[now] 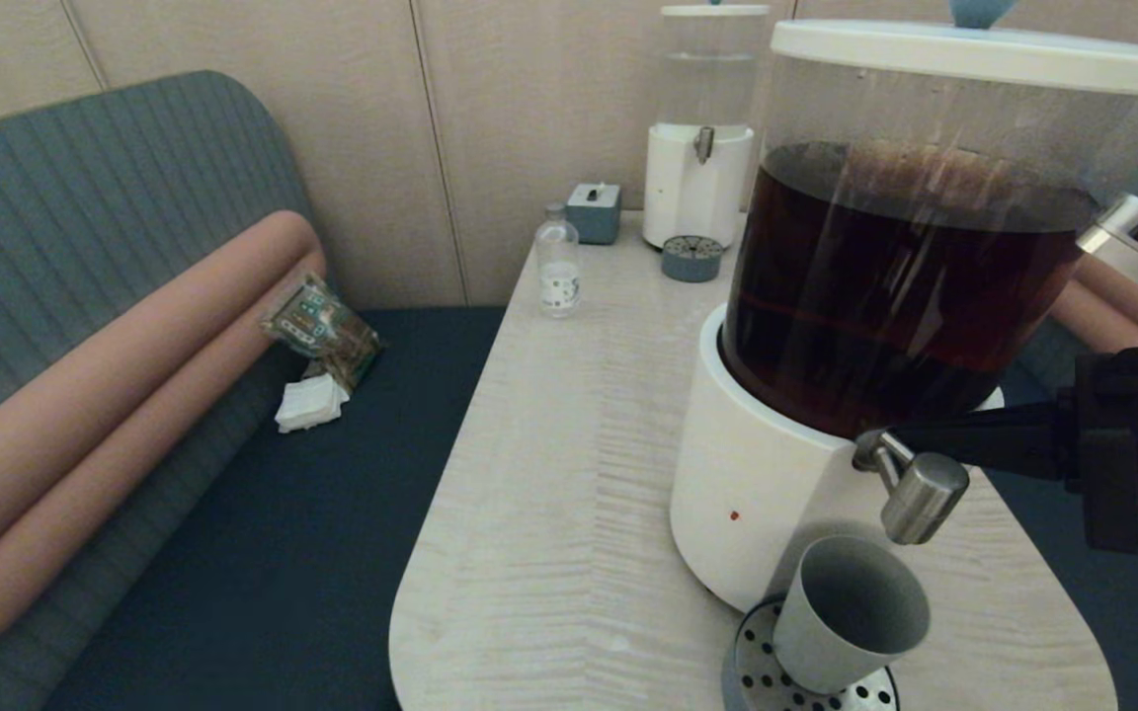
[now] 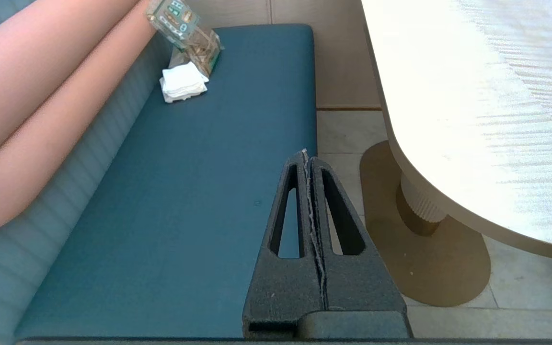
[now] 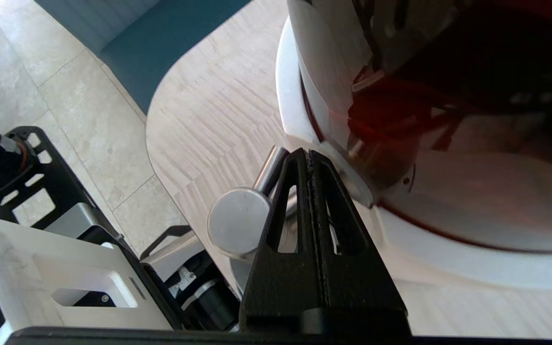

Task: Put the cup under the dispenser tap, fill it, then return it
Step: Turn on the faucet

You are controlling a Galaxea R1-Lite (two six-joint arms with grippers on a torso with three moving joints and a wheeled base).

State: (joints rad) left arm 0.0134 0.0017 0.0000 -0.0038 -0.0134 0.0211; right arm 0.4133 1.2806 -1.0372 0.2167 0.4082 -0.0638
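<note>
- cup on drip tray, under dispenser tap
- right gripper clenched, empty, tips at tap lever
- left gripper clenched, over bench
- small bottle label unreadable

Matte black, coarse-grained plastic forms the right pincer, two tapering fingers each pierced by a long triangular cutout and meeting along a thin seam. The left pincer has the same build, with pale fraying along its seam. At the right edge of the head view, the right arm appears as blocky black housings beneath a brushed silver bracket dotted with small round screws.
</note>
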